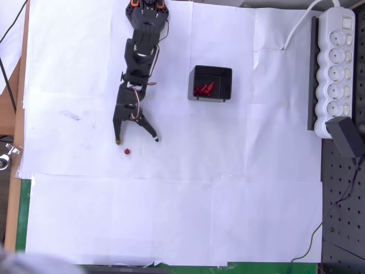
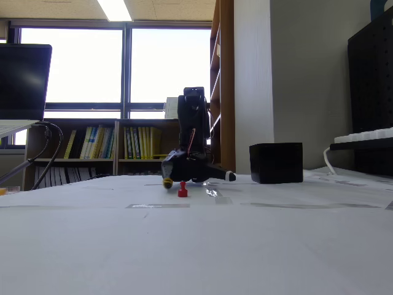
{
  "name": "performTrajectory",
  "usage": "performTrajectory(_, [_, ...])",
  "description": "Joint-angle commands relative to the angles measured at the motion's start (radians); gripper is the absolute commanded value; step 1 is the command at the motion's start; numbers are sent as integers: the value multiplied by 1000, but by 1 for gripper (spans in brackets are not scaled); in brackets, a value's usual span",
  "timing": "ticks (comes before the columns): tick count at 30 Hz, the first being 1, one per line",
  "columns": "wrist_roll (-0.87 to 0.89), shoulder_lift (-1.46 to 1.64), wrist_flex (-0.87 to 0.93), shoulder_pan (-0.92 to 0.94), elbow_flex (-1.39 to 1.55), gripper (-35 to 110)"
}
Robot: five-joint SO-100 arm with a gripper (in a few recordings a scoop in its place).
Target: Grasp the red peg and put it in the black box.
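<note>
- In the overhead view I see my jaws [image 1: 137,139] spread wide with nothing between them; one tip is yellow-ended at lower left, the other white-ended at lower right
- The red peg [image 1: 126,152] stands on the white-papered counter [image 1: 228,200] just beyond the tips, lower in that view, nearer the yellow tip than the white one and a little off the centre line of the opening
- In the fixed view the red peg [image 2: 182,190] stands upright, so its long axis is vertical; the tips sit low, close to the counter, just behind it
- I judge the move is a short reach forward with a slight shift toward the yellow side, then close
- The black box [image 1: 210,83] lies well apart to the right in the overhead view, holding a cluster of like red pegs [image 1: 203,89]
</note>
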Motion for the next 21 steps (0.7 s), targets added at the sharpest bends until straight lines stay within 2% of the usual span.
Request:
performTrajectory(1, [2,-12,-8,8,75,54])
performTrajectory(21, [5,18,163,20,176,54])
